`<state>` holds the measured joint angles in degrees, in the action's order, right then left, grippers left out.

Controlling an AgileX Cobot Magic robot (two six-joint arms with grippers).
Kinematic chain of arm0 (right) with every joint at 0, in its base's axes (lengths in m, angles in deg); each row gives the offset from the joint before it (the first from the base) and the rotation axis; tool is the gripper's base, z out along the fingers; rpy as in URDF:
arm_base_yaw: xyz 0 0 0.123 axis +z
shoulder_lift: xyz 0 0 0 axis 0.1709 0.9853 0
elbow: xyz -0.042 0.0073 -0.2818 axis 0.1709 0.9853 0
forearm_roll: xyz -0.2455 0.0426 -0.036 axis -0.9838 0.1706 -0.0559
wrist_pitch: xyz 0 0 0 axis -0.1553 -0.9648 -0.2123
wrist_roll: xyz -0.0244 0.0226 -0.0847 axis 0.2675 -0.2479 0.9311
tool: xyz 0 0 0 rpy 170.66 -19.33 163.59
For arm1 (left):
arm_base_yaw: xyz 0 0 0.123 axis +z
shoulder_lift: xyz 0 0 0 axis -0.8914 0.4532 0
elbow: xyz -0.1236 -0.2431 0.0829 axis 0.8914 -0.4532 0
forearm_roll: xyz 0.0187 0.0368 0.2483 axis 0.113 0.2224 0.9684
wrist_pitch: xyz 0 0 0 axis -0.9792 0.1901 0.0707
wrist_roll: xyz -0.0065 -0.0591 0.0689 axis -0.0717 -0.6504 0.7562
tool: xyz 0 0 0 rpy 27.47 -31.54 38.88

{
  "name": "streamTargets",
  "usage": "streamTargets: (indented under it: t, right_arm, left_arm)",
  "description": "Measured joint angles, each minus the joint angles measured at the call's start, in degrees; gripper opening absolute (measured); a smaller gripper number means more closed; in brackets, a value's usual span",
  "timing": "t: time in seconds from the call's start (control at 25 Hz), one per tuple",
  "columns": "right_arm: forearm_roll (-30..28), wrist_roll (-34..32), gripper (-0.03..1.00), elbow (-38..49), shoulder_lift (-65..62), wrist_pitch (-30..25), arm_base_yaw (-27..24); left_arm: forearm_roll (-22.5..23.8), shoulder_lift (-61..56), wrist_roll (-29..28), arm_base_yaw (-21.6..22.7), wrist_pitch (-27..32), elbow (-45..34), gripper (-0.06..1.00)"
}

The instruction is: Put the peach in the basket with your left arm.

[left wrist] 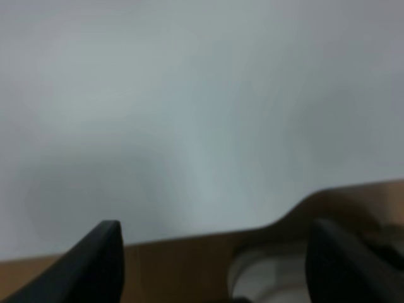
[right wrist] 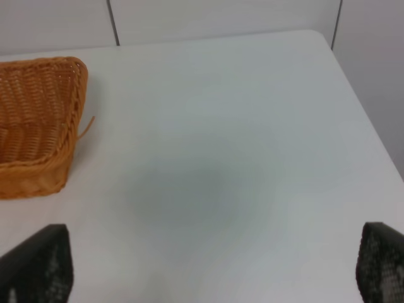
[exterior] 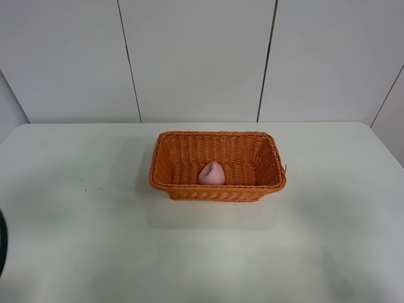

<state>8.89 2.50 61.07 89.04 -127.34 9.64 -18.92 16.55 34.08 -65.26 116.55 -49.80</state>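
Observation:
The pale pink peach (exterior: 211,173) lies inside the orange wicker basket (exterior: 165,164), against its front wall near the middle. The basket stands at the centre of the white table; its end also shows in the right wrist view (right wrist: 50,139). My left gripper (left wrist: 214,265) is open and empty, its two black fingertips (left wrist: 101,259) spread over the table's near edge, far from the basket. My right gripper (right wrist: 208,271) is open and empty, fingers wide apart over bare table to the right of the basket. Neither gripper shows in the exterior view beyond a dark sliver of the left arm (exterior: 2,243) at its left edge.
The white table (exterior: 328,240) spreads around the basket, with white wall panels (exterior: 196,57) behind it. In the left wrist view the table's edge gives way to a brown floor (left wrist: 189,265). A loose wicker strand (right wrist: 86,126) sticks out from the basket's right end.

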Motion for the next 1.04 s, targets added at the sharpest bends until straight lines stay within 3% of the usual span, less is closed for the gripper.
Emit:
streamTargets:
  t: [0.52,1.04]
  right_arm:
    - [0.0,0.0,0.69,0.0,0.0,0.0,0.0]
    - [0.0,0.0,0.69,0.0,0.0,0.0,0.0]
  left_arm:
    - [0.0,-24.3,0.2,-0.1,-1.4,-1.6,0.72]
    - [0.0,-26.1,0.1,-0.1,-1.4,-1.6,0.72]
